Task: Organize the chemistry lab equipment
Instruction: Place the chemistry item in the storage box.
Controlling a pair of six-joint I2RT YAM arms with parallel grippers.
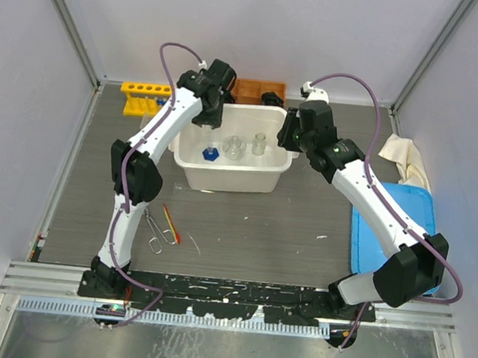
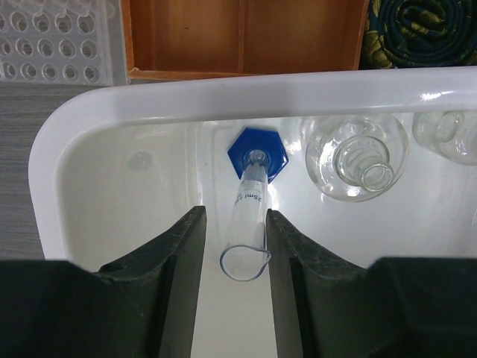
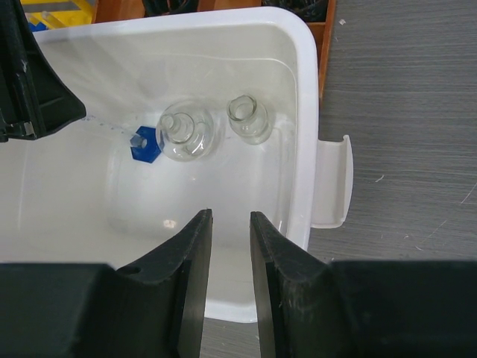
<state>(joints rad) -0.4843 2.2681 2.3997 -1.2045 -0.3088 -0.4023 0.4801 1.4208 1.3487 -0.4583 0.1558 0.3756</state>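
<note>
Blue-based tube [image 2: 252,195]: upright in white tub [image 2: 89,127], between left gripper [image 2: 235,215] jaws, parted, unclamped. Right gripper [image 3: 231,216]: jaws apart, empty.

L pincer [image 2: 235,216] straddles clear cyl. [image 2: 251,195] w/ blue hex base, upright in white tub [image 2: 89,127], flask [image 2: 356,156] beside.

Glossy white plastic tub [image 2: 223,89], clear glass flasks [image 2: 354,156], matt grey tabletop [image 3: 402,97], wooden tray [image 2: 238,33].

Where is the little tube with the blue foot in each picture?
Top view: the blue-footed tube stands in the white tub's left part.
Left wrist: the tube is in the picture's middle, between the fingers of the left gripper.
Right wrist: it is upper left, in the tub.
Shared landmark: the round flask beside it.
</note>
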